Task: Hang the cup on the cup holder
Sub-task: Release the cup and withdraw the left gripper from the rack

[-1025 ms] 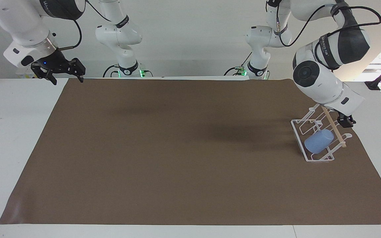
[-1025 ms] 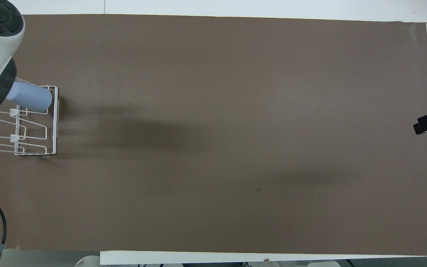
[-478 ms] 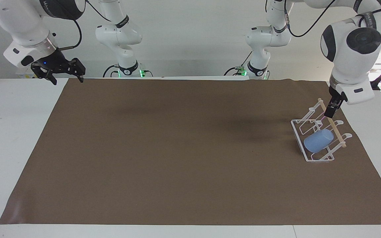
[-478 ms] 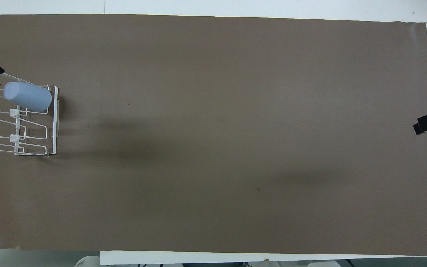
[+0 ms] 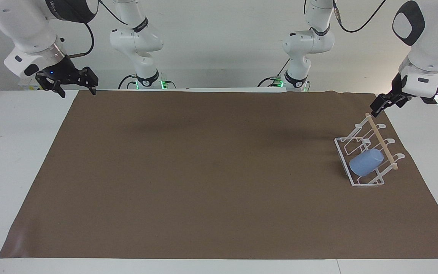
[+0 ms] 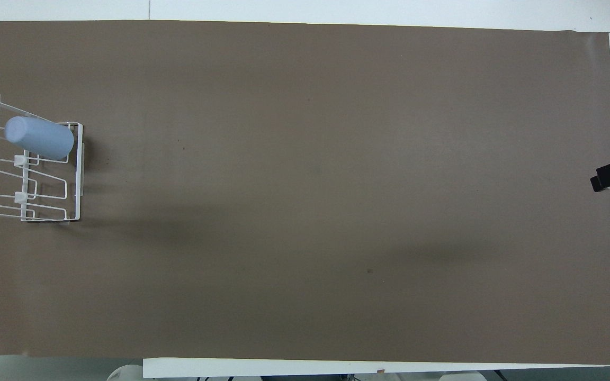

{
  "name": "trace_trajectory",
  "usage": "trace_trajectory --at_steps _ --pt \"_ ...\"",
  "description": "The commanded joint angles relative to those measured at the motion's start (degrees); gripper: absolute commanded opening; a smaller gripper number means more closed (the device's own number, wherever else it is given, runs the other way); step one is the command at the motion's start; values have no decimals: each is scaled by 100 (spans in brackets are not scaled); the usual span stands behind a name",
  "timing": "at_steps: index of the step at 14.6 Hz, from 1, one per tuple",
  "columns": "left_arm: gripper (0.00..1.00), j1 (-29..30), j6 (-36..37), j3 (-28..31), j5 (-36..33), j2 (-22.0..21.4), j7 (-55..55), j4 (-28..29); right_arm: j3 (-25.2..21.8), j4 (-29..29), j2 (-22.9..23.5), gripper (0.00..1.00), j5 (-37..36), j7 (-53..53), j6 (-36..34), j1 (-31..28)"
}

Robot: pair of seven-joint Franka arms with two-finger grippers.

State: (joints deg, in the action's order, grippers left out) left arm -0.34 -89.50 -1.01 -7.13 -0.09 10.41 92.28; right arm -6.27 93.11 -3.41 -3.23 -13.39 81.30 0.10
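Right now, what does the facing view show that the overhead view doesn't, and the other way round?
Only the facing view shows both hands whole, with the left hand raised by the rack's robot end and the right hand waiting over the mat's corner. Only the overhead view shows the rack from above. Both show the cup tilted on the prong farthest from the robots.

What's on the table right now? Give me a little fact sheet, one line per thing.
cup: light blue, tilted on a prong of the rack, nothing holding it
rack: white wire with a wooden dowel, at the left arm's end of the table
mat: brown, under the rack
left end effector: raised beside the rack's dowel, apart from cup
right end effector: open, waiting over the table's other end
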Motion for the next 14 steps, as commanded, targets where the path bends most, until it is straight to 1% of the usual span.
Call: trace_trajectory --at_steps 1,2,4,5,7,10,14 --pt "100 -45 47 -92 98 -158 -171 124 3 146 -133 100 50 -85 9 -19" --pt "100 -45 73 -92 202 -158 -240 63 3 146 -133 100 50 -85 0 -19" --pt "100 -36 152 -75 457 -158 -940 53 11 146 -133 100 50 -85 9 -19" --pt "100 -28 257 -84 493 -158 -1101 53 11 146 -133 100 50 -85 0 -19" --pt "100 34 459 -31 878 -149 -1164 -8 3 146 -133 100 50 -85 9 -19" --pt "100 -36 355 -57 863 -149 -1225 -8 11 146 -133 100 50 -85 9 -19" --pt "100 -36 407 -66 818 -132 -1252 -61 11 146 -133 100 50 -85 0 -19"
